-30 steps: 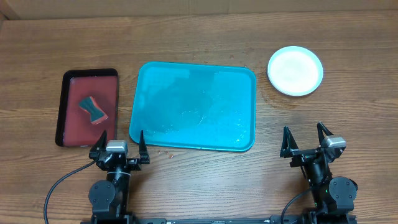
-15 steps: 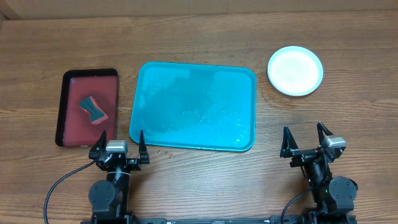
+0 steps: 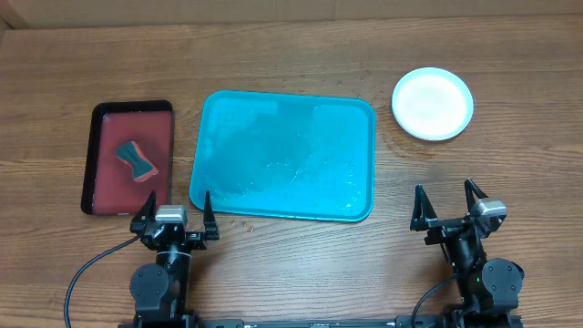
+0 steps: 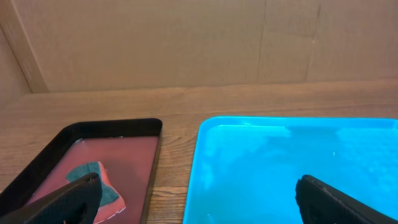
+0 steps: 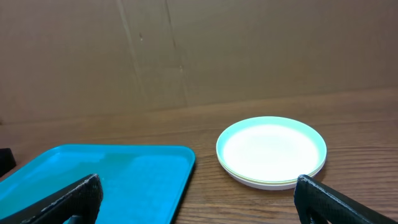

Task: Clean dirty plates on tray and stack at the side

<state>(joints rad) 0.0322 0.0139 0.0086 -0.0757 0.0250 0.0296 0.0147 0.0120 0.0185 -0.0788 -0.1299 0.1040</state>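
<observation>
Seemingly done: plates (image 3: 433, 103) stacked beside wet tray (image 3: 282, 155); left pincer (image 3: 176, 206) & right pincer (image 3: 444, 193) both apart, empty. Risk: a careless right-arm sweep could knock the plates off desk (image 3: 301, 264).

A small dark red tray (image 3: 133, 104) with a black rim is seen lying flat on the wooden table (image 3: 291, 55), its long sides running away from the near edge. Inside that tray, roughly at its middle, a wavy-edged sponge (image 3: 137, 159) is found, teal on top with a red-orange layer beneath, set at a slant to the tray's sides. A pale wet sheen is noted along the tray's inner left and near edges. Beyond the tray's far end, a plain cardboard wall (image 4: 186, 43) is seen standing at the table's back edge.
</observation>
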